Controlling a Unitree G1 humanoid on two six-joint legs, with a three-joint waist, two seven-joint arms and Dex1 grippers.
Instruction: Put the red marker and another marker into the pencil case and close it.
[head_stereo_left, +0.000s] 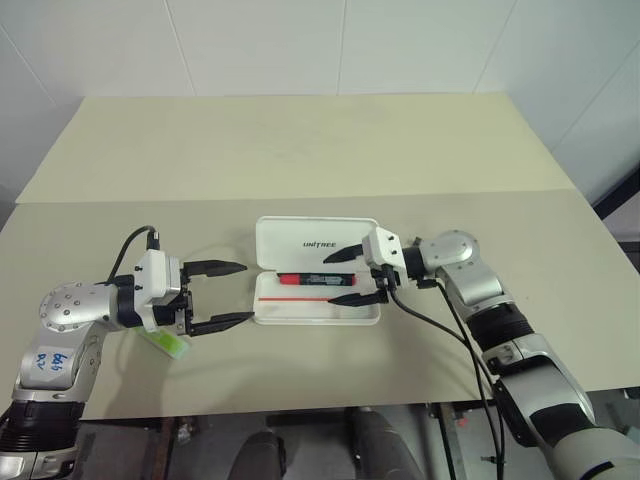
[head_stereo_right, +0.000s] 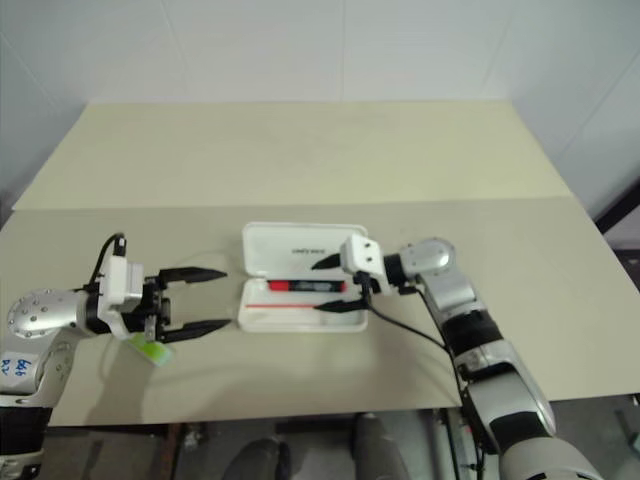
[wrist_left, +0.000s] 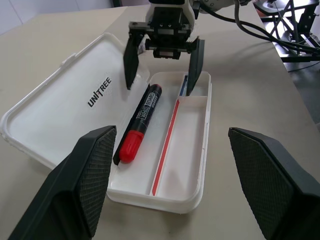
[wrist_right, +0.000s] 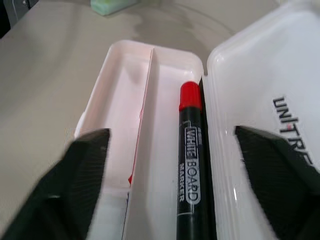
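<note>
The white pencil case (head_stereo_left: 300, 311) lies open mid-table, its lid (head_stereo_left: 290, 243) flat on the far side. The red marker (head_stereo_left: 312, 280) rests in the tray along the hinge, red cap toward my left. My right gripper (head_stereo_left: 328, 280) hovers open over the case's right end, one finger on each side of the marker, gripping nothing. My left gripper (head_stereo_left: 247, 292) stands open and empty just left of the case, pointing at it. The lime-green marker (head_stereo_left: 170, 343) lies on the table beneath my left hand. The left wrist view shows the red marker (wrist_left: 141, 121) and the right gripper (wrist_left: 161, 89).
The beige table (head_stereo_left: 300, 160) stretches far behind the case, with a seam (head_stereo_left: 450, 192) across it. Its front edge (head_stereo_left: 300, 400) runs close below the case. A black cable (head_stereo_left: 440, 325) hangs from my right wrist.
</note>
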